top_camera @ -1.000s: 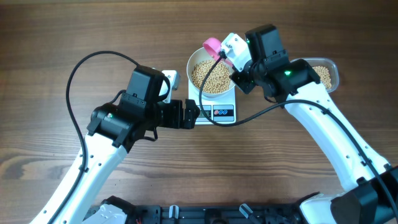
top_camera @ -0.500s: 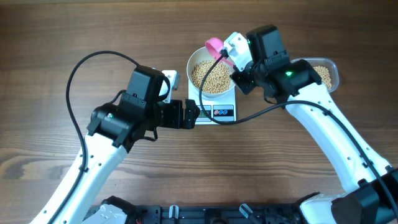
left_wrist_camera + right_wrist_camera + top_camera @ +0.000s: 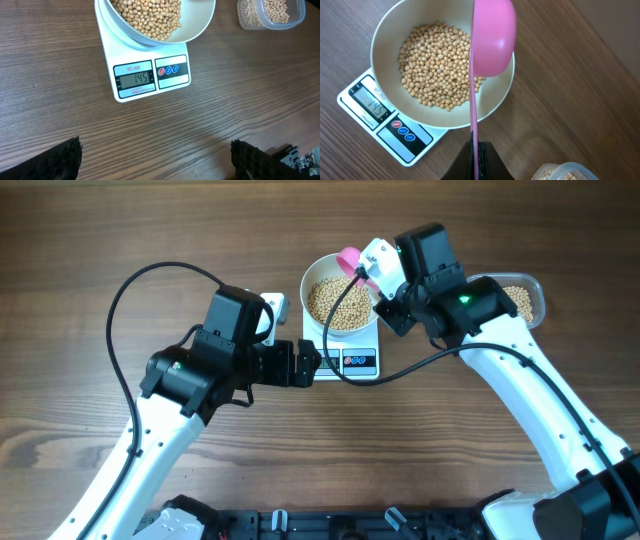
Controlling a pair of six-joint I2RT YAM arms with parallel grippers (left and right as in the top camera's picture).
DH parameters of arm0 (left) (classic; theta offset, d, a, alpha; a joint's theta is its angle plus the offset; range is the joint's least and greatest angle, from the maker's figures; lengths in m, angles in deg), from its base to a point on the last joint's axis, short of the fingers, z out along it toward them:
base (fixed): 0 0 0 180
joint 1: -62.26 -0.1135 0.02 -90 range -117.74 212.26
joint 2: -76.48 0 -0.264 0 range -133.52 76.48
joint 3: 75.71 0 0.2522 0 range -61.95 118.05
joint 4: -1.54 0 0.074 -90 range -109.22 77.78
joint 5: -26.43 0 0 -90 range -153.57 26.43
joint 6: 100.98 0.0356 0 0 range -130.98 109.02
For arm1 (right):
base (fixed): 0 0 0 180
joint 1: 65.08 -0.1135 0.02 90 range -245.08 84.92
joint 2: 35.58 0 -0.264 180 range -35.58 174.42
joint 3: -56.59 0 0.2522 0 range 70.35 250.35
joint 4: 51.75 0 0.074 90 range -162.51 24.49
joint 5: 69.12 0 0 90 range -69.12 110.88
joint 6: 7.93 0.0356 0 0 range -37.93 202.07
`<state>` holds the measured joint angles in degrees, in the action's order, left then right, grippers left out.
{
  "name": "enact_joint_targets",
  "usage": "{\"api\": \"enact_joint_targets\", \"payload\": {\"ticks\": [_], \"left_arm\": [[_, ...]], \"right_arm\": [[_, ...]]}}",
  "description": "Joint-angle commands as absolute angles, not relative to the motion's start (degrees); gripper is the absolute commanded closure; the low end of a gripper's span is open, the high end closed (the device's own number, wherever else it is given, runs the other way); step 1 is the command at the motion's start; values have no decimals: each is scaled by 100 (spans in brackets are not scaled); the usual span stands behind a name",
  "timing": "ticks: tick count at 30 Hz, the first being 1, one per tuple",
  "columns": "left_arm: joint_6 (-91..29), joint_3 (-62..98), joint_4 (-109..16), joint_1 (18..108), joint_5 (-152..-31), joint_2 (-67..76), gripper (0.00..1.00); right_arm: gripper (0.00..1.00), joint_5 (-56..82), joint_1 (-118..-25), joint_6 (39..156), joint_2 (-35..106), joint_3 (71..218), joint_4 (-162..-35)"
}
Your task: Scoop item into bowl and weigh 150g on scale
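Note:
The white bowl (image 3: pixel 312 280) holds a heap of tan beans (image 3: pixel 338 302) and stands on the small white scale (image 3: pixel 352 363). In the left wrist view the scale's (image 3: pixel 150 80) display reads 145, with the bowl (image 3: pixel 200 27) and beans (image 3: pixel 150 17) above it. My right gripper (image 3: pixel 476 152) is shut on the thin handle of a pink scoop (image 3: pixel 492 37). The scoop's head hangs over the bowl's (image 3: pixel 385 30) far rim, and no beans show on it. My left gripper (image 3: pixel 155 160) stands open over bare wood in front of the scale, with nothing between its fingers (image 3: pixel 60 160).
A clear plastic container (image 3: pixel 522 298) with more beans sits to the right of the bowl, partly under my right arm; it also shows as the container (image 3: pixel 272 12) in the left wrist view. A small white part of my left wrist shows left of the scale.
My right gripper has shifted a little to the right with the pink scoop, over the bowl's rim. The left arm has not moved.

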<state>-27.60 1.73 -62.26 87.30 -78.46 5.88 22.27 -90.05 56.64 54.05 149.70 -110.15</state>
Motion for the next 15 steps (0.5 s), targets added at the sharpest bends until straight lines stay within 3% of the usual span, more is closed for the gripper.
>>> {"api": "enact_joint_targets", "payload": {"ticks": [1, 7, 11, 15], "left_arm": [[-2640, 151, -6215, 8756, -7894, 564, 0], [-2640, 151, -6215, 8756, -7894, 564, 0], [-2640, 151, -6215, 8756, -7894, 564, 0], [-2640, 151, -6215, 8756, -7894, 564, 0]], "right_arm": [[96, 1158, -9040, 5629, 5258, 15145, -11166], [96, 1951, -8998, 6558, 5258, 15145, -10716], [96, 1149, -9226, 5336, 5258, 15145, -11092], [96, 3123, -9352, 5323, 5261, 15145, -10935]]}}
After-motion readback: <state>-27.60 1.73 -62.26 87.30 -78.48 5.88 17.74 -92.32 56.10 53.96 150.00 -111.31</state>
